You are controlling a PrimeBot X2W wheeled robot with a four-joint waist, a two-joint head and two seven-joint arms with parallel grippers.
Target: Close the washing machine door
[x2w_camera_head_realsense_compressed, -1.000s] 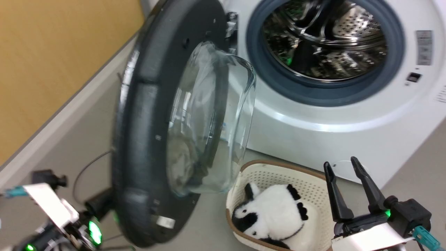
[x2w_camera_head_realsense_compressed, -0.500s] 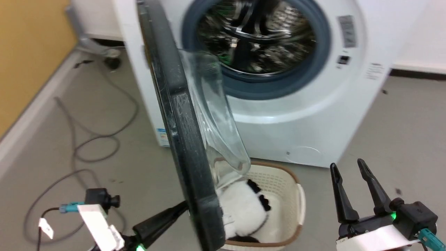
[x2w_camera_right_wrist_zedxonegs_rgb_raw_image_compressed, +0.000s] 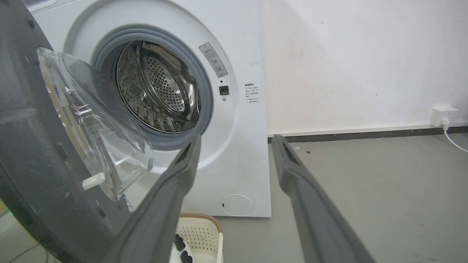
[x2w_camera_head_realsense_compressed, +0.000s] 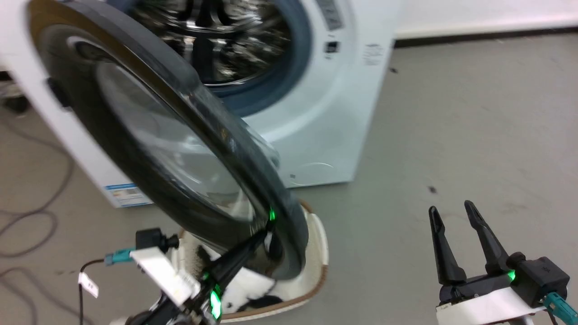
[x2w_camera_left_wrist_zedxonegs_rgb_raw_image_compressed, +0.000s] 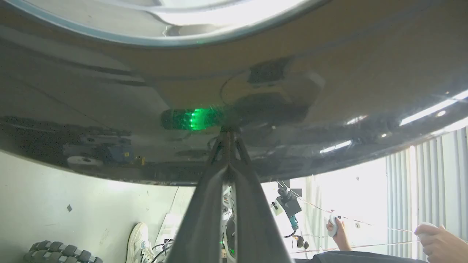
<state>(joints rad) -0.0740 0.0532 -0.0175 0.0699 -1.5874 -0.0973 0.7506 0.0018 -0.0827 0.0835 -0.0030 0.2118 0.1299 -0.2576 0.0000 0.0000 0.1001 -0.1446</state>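
Note:
The washing machine [x2w_camera_head_realsense_compressed: 325, 113] stands with its steel drum [x2w_camera_head_realsense_compressed: 216, 40] exposed. Its door [x2w_camera_head_realsense_compressed: 167, 149] hangs partway across the opening, glossy black outer face and clear window toward the head view. My left gripper [x2w_camera_head_realsense_compressed: 266, 232] is shut, fingertips pressed against the door's lower rim; in the left wrist view the left gripper [x2w_camera_left_wrist_zedxonegs_rgb_raw_image_compressed: 228, 137] meets the glossy rim [x2w_camera_left_wrist_zedxonegs_rgb_raw_image_compressed: 109, 91] beside a green reflection. The right wrist view shows the door's matte inner face [x2w_camera_right_wrist_zedxonegs_rgb_raw_image_compressed: 29, 146] and glass bowl [x2w_camera_right_wrist_zedxonegs_rgb_raw_image_compressed: 98, 128] left of the machine [x2w_camera_right_wrist_zedxonegs_rgb_raw_image_compressed: 241, 54]. My right gripper [x2w_camera_head_realsense_compressed: 450, 207] [x2w_camera_right_wrist_zedxonegs_rgb_raw_image_compressed: 237, 140] is open, holding nothing, away on the right.
A cream basket [x2w_camera_head_realsense_compressed: 316, 253] with a panda toy [x2w_camera_head_realsense_compressed: 250, 284] sits on the floor under the door's lower edge; the basket [x2w_camera_right_wrist_zedxonegs_rgb_raw_image_compressed: 199, 226] also appears below the machine. Cables [x2w_camera_head_realsense_compressed: 27, 225] lie at the left. A person's hands [x2w_camera_left_wrist_zedxonegs_rgb_raw_image_compressed: 435, 237] and shoe [x2w_camera_left_wrist_zedxonegs_rgb_raw_image_compressed: 139, 239] are behind me.
The head camera has swung right. The door has turned from edge-on to outer face toward me, nearer the opening, with my left gripper against its rim. The right gripper has stayed open.

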